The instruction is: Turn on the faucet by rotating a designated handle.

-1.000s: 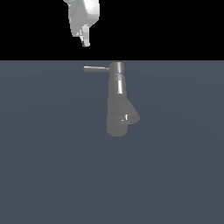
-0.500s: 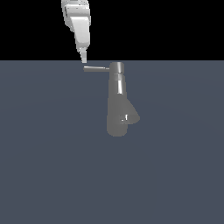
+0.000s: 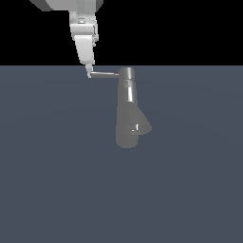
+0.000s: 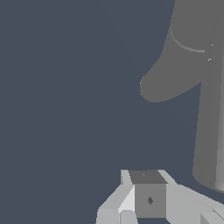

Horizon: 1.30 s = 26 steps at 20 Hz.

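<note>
The wrist view shows the grey faucet [image 4: 205, 109] against a plain dark blue-grey surface [image 4: 65, 87]. Its tall cylindrical body runs along one edge of the picture, with the flared spout jutting out from its side. Part of the pale grey gripper [image 4: 146, 199] shows as blocky shapes near the body; whether its fingers are parted cannot be told.

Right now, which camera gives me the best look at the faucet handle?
The exterior view. There the handle shows full length, sticking sideways from the cap of the faucet, with the end effector at its free tip. The wrist view shows only the faucet's body and spout, no rod I can identify.
</note>
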{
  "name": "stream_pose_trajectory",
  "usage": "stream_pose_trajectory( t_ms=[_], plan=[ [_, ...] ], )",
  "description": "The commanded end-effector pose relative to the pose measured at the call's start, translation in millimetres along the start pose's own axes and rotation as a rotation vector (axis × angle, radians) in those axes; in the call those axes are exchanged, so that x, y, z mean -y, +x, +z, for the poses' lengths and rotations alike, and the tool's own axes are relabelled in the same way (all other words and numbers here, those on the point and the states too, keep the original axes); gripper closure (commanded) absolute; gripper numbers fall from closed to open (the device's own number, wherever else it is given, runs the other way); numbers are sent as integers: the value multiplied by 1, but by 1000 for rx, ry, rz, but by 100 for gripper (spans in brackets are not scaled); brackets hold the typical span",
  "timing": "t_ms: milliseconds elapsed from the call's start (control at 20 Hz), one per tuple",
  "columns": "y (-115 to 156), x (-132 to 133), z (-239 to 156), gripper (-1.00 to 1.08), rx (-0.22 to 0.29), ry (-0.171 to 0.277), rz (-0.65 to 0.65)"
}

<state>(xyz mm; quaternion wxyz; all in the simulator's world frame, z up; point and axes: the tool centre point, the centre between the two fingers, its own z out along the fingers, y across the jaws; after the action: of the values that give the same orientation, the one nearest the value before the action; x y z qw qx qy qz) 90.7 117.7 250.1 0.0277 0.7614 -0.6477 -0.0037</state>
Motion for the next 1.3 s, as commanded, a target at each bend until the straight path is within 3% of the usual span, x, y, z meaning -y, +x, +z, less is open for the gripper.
stream_pose_trajectory(
  t_ms=[0, 300, 750, 1250],
  plan=[
    [-1, 3, 4, 108, 5, 1, 18],
    [-3, 4, 5, 108, 7, 2, 23],
    [27, 1, 15, 108, 15, -17, 107],
    [27, -11, 10, 108, 15, -18, 108]
  ],
)
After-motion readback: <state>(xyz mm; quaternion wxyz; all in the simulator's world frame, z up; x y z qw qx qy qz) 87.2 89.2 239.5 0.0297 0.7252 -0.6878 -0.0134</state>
